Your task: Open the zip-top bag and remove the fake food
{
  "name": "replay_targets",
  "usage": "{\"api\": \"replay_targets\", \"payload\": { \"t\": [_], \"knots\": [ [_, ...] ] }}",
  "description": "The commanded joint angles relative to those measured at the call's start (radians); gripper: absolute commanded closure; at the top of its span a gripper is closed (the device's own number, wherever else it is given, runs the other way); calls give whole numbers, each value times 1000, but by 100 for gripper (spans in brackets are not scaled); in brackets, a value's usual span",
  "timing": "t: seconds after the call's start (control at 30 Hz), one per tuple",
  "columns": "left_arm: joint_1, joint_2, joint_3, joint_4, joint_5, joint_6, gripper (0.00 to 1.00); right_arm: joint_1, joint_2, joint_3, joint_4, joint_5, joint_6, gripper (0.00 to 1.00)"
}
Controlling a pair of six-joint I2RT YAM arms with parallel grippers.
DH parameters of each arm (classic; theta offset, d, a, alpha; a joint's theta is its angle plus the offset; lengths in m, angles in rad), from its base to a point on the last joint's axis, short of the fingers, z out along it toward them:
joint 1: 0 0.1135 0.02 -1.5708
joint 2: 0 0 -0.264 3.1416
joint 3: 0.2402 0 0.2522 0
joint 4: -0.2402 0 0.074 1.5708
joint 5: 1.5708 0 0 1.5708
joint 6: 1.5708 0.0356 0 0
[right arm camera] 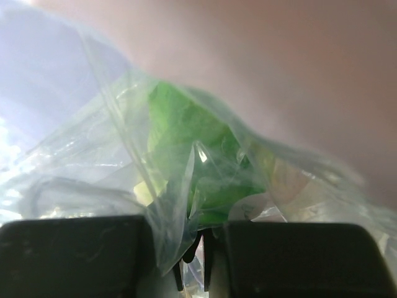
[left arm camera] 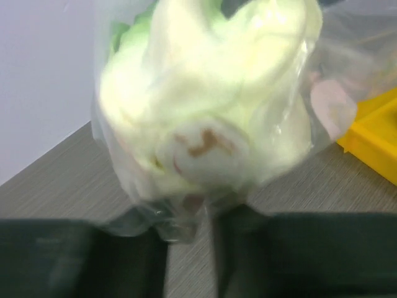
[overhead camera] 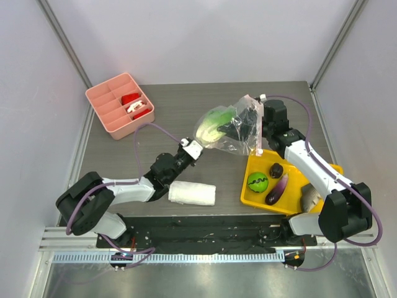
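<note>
Clear plastic hangs in mid-air above the table point(overhead camera: 173, 105): the zip-top bag point(overhead camera: 229, 141) is lifted off the surface and stretched between the two grippers, near the middle of the table and toward its far side. The pale green-white cabbage point(overhead camera: 213, 124) sits inside it, filling the left half of the bag.

The left gripper point(overhead camera: 193, 148) is at the bag's lower left corner. In the left wrist view its dark fingers point(left arm camera: 80, 254) stand close together with a crumpled fold of the bag's bottom edge caught between them, and the cabbage bulges just above and beyond the fingertips.

The right gripper point(overhead camera: 240, 127) meets the bag from the other side, at its right end. In the right wrist view its jaws are pinched nearly together on a pleat of clear film, with the green leaves showing through the plastic just past the tips. Both grippers are therefore clamped on the bag, one at each end.

Just right of the bag, a yellow tray point(overhead camera: 298, 180) lies on the table, holding a striped green ball point(overhead camera: 257, 182) and a purple eggplant point(overhead camera: 277, 189) side by side. A folded white towel point(overhead camera: 192, 194) lies near the left arm, and a pink divided box point(overhead camera: 102, 99) sits at the far left corner.
</note>
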Motion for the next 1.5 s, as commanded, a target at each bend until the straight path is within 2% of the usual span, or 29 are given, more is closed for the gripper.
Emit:
{"api": "replay_targets", "payload": {
  "t": [0.0, 0.1, 0.17, 0.2, 0.23, 0.33, 0.37, 0.53, 0.73, 0.83, 0.93, 1.0, 1.1, 1.17, 1.23, 1.27, 1.4, 1.47],
  "knots": [
    [-5, -6, 89, -42, 34, -3, 99, 14, -46, -19, 66, -42, 17, 99],
    [12, -11, 81, -6, -12, -62, 100, 17, -51, -33, 60, -25, 3, 99],
    [56, -37, 81, -30, -61, -194, 100, 17, -49, -42, 59, -14, -4, 98],
    [76, -49, 83, -89, -115, -247, 100, 17, -51, -48, 60, -6, -12, 99],
    [119, -63, 87, -132, -142, -386, 100, 17, -49, -51, 45, 4, -23, 99],
    [200, -109, 119, -313, -212, -586, 100, 18, -57, -27, -29, 73, -118, 99],
    [216, -114, 118, -329, -224, -614, 100, 18, -61, -16, -88, 98, -154, 99],
    [250, -123, 132, -378, -301, -601, 100, 26, -110, 15, -216, 236, -309, 99],
    [369, -126, 78, -386, -250, -630, 100, 26, -262, -7, -241, 421, -371, 98],
    [417, -94, 50, -406, -261, -633, 100, 25, -305, 21, -276, 466, -411, 98],
    [477, -60, 32, -397, -252, -638, 100, 25, -350, -2, -270, 448, -411, 99],
    [504, -31, 24, -371, -211, -642, 100, 25, -367, -37, -256, 381, -373, 99],
    [517, -16, 73, -418, -203, -644, 100, 25, -403, -24, -303, 340, -407, 99],
    [533, -22, 115, -518, -219, -705, 100, 23, -416, 33, -421, 339, -481, 99],
    [559, -20, 130, -532, -190, -728, 100, 23, -411, 76, -576, 339, -564, 99],
    [561, -19, 151, -541, -202, -724, 100, 25, -425, 78, -595, 334, -567, 99],
    [612, 7, 187, -573, -169, -757, 100, 25, -581, 7, -560, 302, -465, 99],
    [612, 14, 190, -565, -166, -766, 100, 23, -601, -30, -494, 296, -394, 99]
  ]
}}
